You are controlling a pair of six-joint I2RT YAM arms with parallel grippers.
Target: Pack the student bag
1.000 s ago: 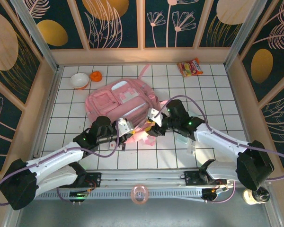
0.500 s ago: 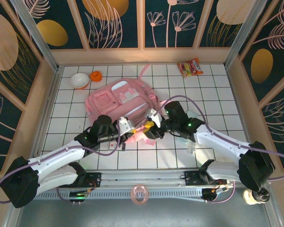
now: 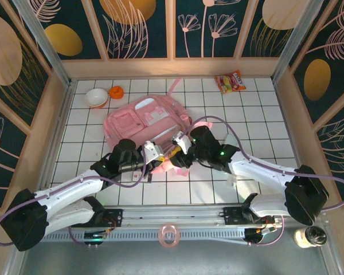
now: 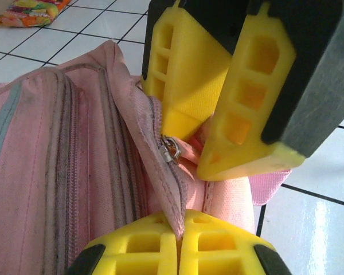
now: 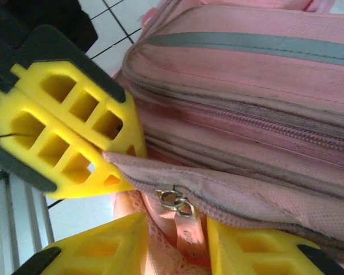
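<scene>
White-tiled table, walled pen. Pink student bag lies flat mid-table, a little toward the far left corner. On its near edge the left gripper is clamped on the zip-edge fabric. The right gripper is narrow, jaws apart, straddling the zipper pull, nothing gripped yet.

Risk: the pads bite fabric instead of the tab, so the pull slips or the zip jams.

Wrist views give pull-to-jaw alignment. Top view gives the snack packet by the far edge, likely yet to pack.

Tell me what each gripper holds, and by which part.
Left gripper pinches the student bag by its zipper-edge fabric; right gripper straddles the zipper pull, holding nothing.
</scene>
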